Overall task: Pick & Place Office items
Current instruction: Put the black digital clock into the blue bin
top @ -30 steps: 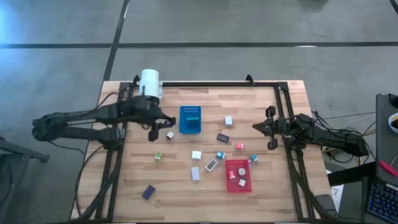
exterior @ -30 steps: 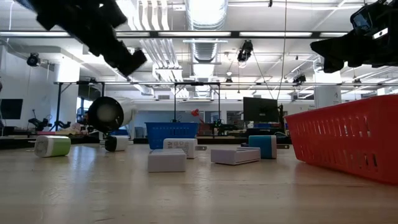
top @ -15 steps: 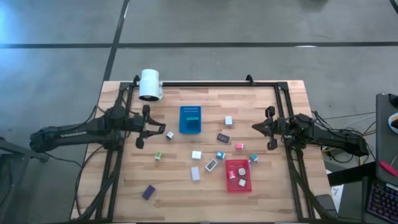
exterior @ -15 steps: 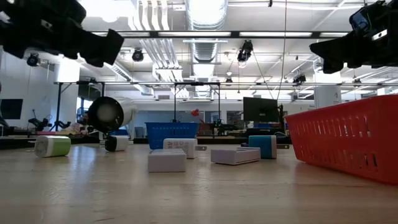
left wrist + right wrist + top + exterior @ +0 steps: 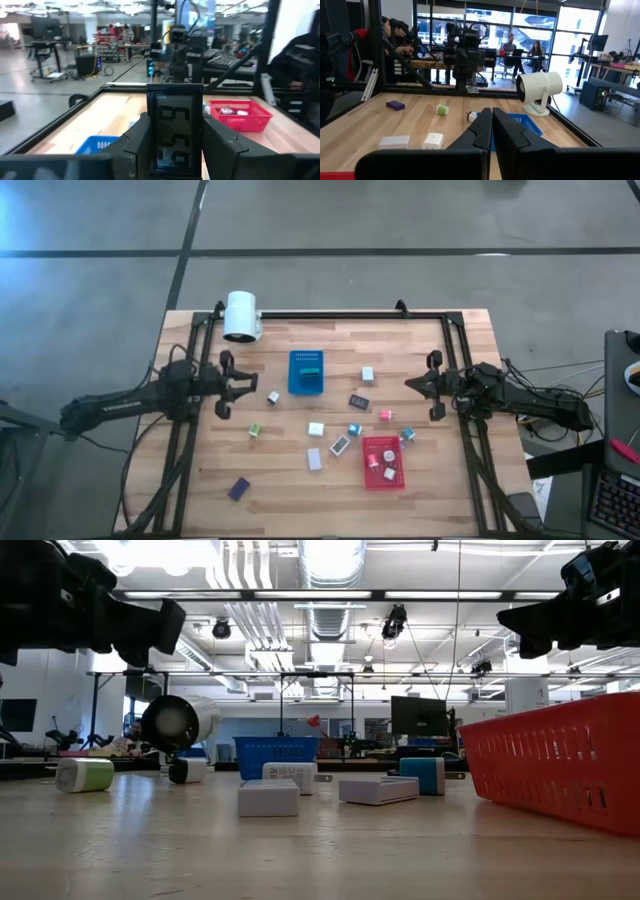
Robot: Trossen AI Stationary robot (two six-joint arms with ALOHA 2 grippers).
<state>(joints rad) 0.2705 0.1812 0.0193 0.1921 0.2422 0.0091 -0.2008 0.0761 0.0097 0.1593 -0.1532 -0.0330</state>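
Black item [image 5: 174,131], half-hidden in left claw [image 5: 174,150]

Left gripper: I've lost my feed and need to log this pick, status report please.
Left gripper shut on a flat black item, lifted at table's left. Right gripper shut, empty, waiting right. Nothing in the way.

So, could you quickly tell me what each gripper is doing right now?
Left gripper: shut on a black flat piece.
Right gripper: shut, empty.
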